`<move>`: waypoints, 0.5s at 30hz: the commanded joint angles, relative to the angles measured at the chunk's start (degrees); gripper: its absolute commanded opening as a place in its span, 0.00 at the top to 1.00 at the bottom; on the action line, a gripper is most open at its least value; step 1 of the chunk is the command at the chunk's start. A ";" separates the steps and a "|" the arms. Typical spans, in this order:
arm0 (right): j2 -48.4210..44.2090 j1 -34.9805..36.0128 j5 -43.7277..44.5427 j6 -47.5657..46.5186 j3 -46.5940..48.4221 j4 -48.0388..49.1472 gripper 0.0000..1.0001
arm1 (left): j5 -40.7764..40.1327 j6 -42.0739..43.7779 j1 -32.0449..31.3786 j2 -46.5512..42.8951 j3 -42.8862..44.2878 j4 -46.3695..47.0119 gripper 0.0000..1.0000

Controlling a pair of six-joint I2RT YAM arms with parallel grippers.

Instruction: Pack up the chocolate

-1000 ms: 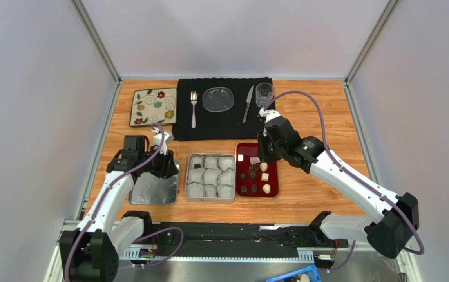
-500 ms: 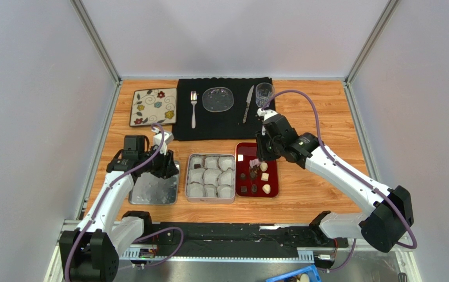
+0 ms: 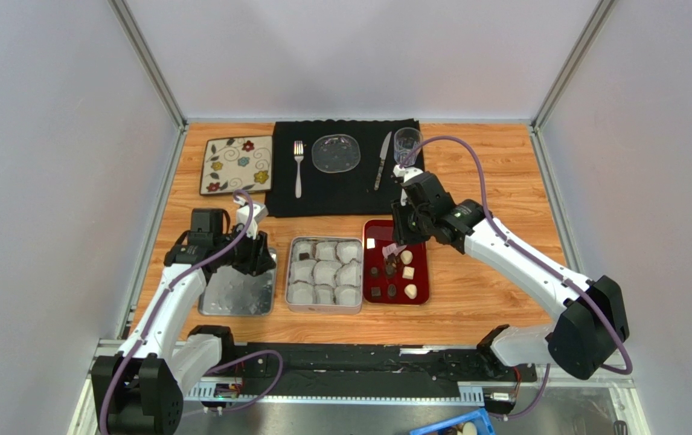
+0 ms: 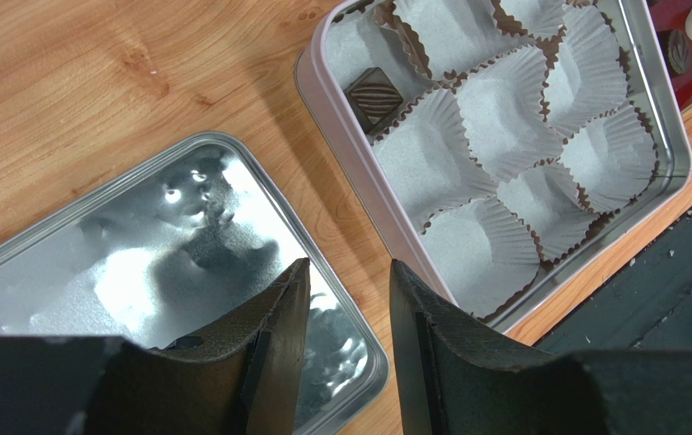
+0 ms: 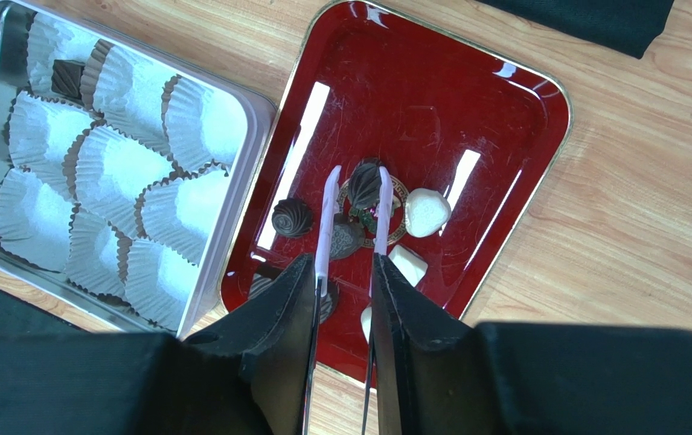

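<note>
**Right arm holding tweezers over a tray of chocolates**

Overhead view: The left gripper (image 3: 248, 254) is hovering at the far edge of a shiny lid (image 3: 236, 294) lying on the wooden table (image 3: 486, 163). Just right of the lid, an open tin (image 3: 290, 272) is holding white paper cups (image 3: 326, 272). Touching the tin's right side, a red tray (image 3: 419, 276) is carrying the loose chocolates (image 3: 390, 270), dark and cream-white. The right gripper (image 3: 404, 237) is reaching over the tray's far half.

Left wrist view: The left gripper (image 4: 348, 272) is standing with its fingers apart, gripping nothing, above the lid's (image 4: 96, 245) corner. A dark square chocolate (image 4: 375, 91) is sitting in a corner cup of the tin (image 4: 341, 154).

Right wrist view: The right gripper (image 5: 345, 267) is clamping a pair of pale tweezers (image 5: 327, 217). Their blades are straddling a dark chocolate (image 5: 365, 184) on the tray (image 5: 468, 100); whether they are touching it is unclear. A cream-white piece (image 5: 425, 210) is lying just beside it.
</note>
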 commanded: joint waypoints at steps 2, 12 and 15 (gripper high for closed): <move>0.63 -0.96 -0.77 -1.68 3.00 2.51 0.68 | 1.48 0.68 0.11 -0.82 2.04 0.51 0.53; 2.56 -1.22 -2.77 -1.77 3.17 2.51 0.68 | 1.83 0.33 0.11 -0.38 2.13 0.86 0.53; 3.35 -1.22 -3.41 -1.77 3.43 2.68 0.68 | 1.75 0.41 0.11 -0.29 2.22 1.04 0.53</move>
